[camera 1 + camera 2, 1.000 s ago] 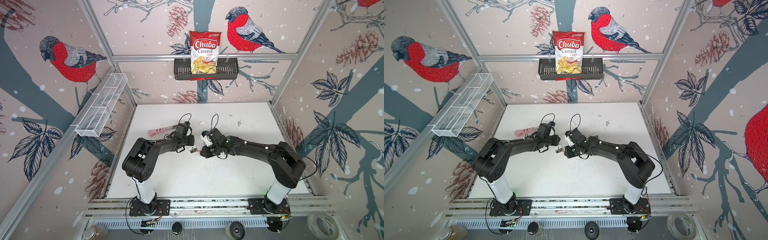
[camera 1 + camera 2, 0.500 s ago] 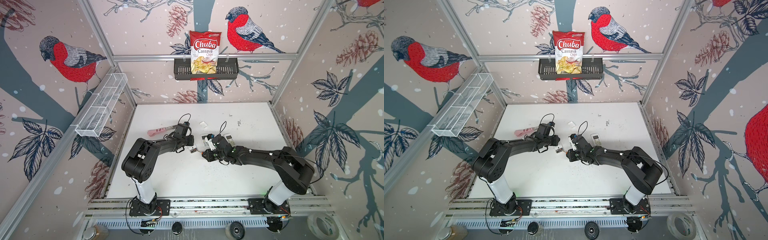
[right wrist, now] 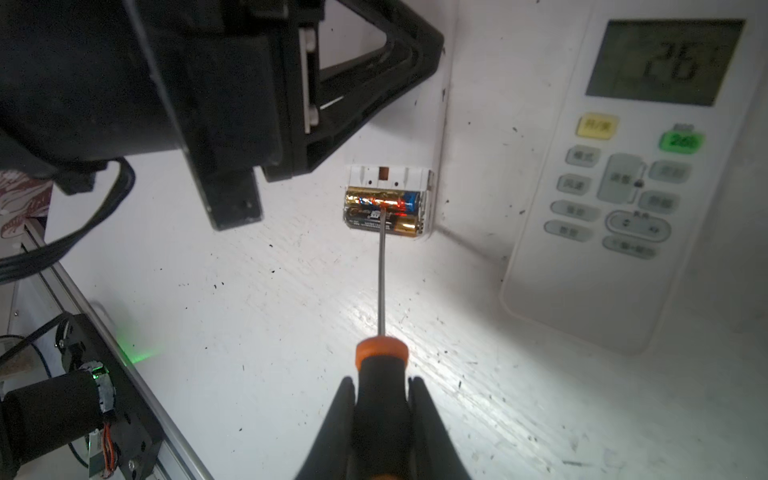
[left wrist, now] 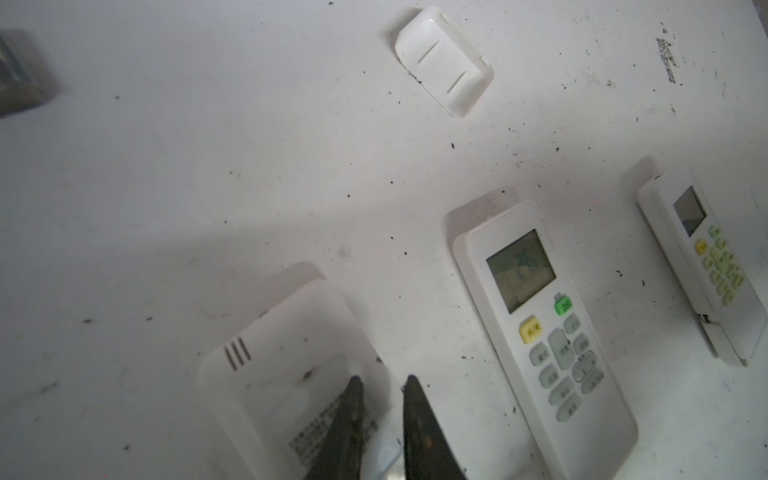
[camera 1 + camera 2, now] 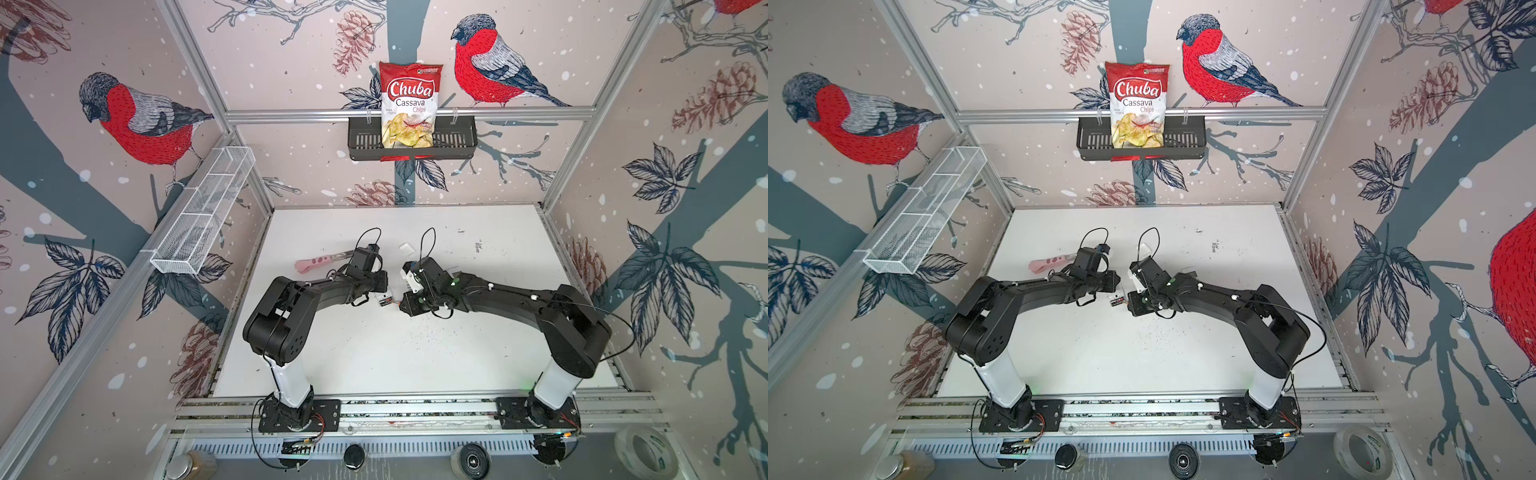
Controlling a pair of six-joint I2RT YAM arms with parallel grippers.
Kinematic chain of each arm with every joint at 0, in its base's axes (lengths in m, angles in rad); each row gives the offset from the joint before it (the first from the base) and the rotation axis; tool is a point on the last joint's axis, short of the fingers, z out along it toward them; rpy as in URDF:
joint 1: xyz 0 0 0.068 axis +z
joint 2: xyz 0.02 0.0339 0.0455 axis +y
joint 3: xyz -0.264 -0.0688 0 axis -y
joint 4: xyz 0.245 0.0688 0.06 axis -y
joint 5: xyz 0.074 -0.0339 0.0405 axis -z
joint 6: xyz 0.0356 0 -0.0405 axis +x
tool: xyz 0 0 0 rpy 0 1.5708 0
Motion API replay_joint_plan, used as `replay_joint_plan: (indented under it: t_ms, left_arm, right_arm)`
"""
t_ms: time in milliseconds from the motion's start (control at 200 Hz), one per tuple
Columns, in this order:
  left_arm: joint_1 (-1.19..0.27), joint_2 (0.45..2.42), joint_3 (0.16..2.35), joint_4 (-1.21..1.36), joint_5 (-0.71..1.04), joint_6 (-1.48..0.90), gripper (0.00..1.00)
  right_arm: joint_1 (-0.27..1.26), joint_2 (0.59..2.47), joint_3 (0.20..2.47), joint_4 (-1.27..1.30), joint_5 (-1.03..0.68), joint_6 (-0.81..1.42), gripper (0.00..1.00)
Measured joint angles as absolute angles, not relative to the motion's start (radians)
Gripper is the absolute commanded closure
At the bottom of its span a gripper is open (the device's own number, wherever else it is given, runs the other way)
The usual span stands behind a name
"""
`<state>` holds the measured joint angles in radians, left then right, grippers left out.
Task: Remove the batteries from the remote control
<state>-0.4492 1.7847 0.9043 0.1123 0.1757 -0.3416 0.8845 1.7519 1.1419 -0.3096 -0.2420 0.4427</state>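
Two batteries [image 3: 380, 212] sit side by side in the open end of the remote [image 4: 282, 374], which lies back side up on the table [image 4: 208, 166]. The screwdriver [image 3: 381, 291] tip touches them. Your right gripper [image 3: 381, 382] squeezes its handle tight. Your left gripper [image 4: 383, 379] is part open at the remote. The little white lid [image 4: 444, 58] lies well apart.

arms [image 5: 316, 291]: matte black links | base columns [image 5: 289, 380]: white | cables [image 3: 25, 262]: thin black loops | jaws: black, tapered
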Motion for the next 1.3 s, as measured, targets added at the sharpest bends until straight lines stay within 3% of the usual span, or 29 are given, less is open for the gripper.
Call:
replay_joint_plan:
  t_ms: [761, 1301]
  left_arm:
    - [-0.431, 1.758, 0.885, 0.094, 0.19, -0.341, 0.8]
    - [-0.429, 1.761, 0.87, 0.127, 0.206, -0.341, 0.8]
  right_arm:
    - [0.876, 1.997, 1.603, -0.796, -0.243, 0.34, 1.0]
    - [0.904, 1.83, 1.256, -0.448, -0.21, 0.419, 1.0]
